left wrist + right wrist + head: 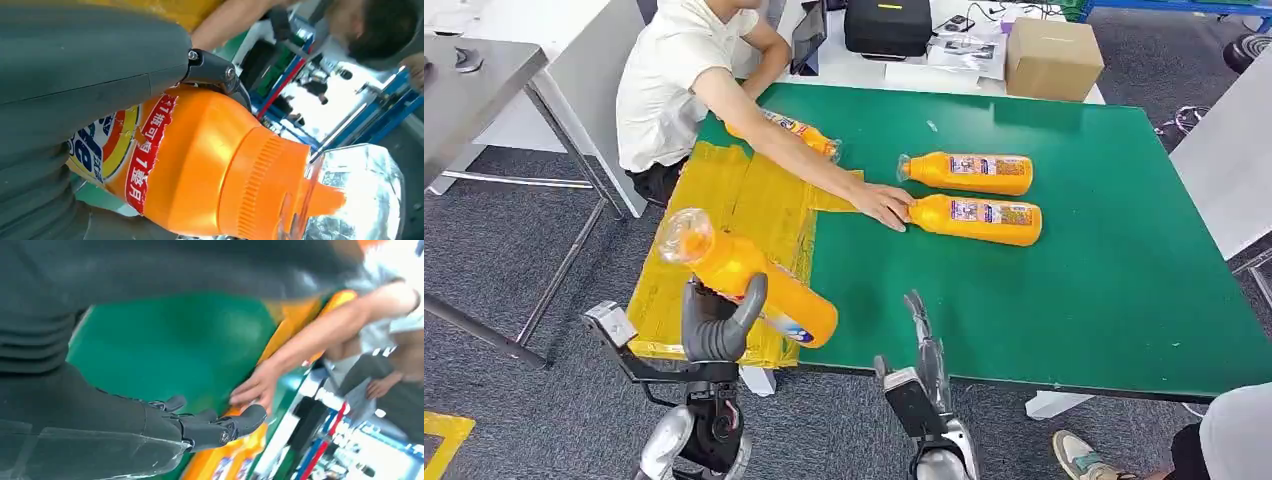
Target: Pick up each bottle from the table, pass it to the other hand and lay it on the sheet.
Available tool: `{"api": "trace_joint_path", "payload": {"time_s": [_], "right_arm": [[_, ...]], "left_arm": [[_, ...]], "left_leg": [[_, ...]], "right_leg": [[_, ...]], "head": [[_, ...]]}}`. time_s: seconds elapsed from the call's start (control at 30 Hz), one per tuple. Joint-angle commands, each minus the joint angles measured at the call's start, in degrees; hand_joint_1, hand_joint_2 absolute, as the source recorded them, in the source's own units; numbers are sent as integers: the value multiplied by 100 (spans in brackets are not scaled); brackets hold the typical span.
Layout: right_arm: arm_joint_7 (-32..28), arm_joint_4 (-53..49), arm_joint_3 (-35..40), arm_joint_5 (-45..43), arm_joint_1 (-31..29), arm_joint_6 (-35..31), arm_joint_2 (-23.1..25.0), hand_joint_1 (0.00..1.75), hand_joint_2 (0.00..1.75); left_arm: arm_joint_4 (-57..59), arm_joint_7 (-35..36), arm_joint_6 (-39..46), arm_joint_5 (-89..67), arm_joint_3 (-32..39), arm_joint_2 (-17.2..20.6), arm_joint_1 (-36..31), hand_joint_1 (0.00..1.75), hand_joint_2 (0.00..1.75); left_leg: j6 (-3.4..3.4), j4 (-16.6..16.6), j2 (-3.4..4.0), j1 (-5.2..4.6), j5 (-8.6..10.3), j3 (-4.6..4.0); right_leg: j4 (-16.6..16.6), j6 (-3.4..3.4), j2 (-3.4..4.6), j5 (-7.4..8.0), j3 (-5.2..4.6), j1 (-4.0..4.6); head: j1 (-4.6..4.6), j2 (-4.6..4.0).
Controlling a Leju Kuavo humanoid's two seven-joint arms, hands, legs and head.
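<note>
Overhead, the left hand [719, 325] grips an orange bottle [749, 280] above the yellow sheet [754, 200] on the green tabletop [1104, 280]; the right hand [924, 345] holds nothing, fingers extended. A person's hand [884, 205] touches another bottle [979, 218]. At the left wrist, the gripped bottle's clear cap [355, 195] shows. At the right wrist, dark fingers [220, 427] lie apart.
</note>
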Motion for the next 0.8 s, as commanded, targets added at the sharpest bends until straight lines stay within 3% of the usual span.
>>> {"api": "trace_joint_path", "payload": {"time_s": [0.03,0.17,0.27,0.37,0.47,0.57,0.63,0.8], "right_arm": [[-24,-254,-518,-84,157,-127,-71,0,0],[-43,-552,-950,-18,337,-318,-124,0,0],[-48,-573,-988,4,319,-293,-135,0,0],[-114,-523,-1210,107,214,-336,-12,0,0],[-245,-495,-1337,152,62,-287,78,0,0],[-358,-393,-1304,257,-101,-217,151,0,0],[-366,-317,-1265,267,-185,-116,186,0,0],[-399,-236,-1244,270,-263,22,224,0,0]], "left_arm": [[13,-109,210,-322,380,158,-95,175,175],[1210,-1019,1884,-3093,53,344,-794,175,175],[1298,-1014,1869,-3109,110,294,-853,175,175],[2169,-512,1884,-5638,466,122,-1099,175,175],[3096,-156,1884,-7041,445,105,-1495,175,175],[3827,294,1880,-8313,88,222,-1900,175,175],[4261,765,1439,-9054,-346,369,-2184,175,175],[4626,1046,807,-9561,-725,487,-2410,175,175]], "left_leg": [[-9,-3,3,2,-3,13],[-12,-8,-16,2,1,20],[-11,-12,-30,0,6,22],[-8,-9,-10,-1,1,21],[-8,-11,-7,-1,4,23],[-8,-11,-18,0,9,26],[-11,-9,-4,1,7,29],[-12,-7,3,3,10,21]], "right_leg": [[-1,-10,5,-3,11,2],[-3,-13,-14,-6,22,2],[-8,-12,-27,-5,24,0],[-6,-9,-7,-3,20,-1],[-7,-9,-5,0,20,-1],[-8,-12,-14,1,27,0],[-5,-15,-2,3,27,1],[-4,-26,-6,13,17,5]], "head": [[0,0],[0,0],[0,0],[0,0],[0,0],[2,0],[0,0],[0,0]]}}
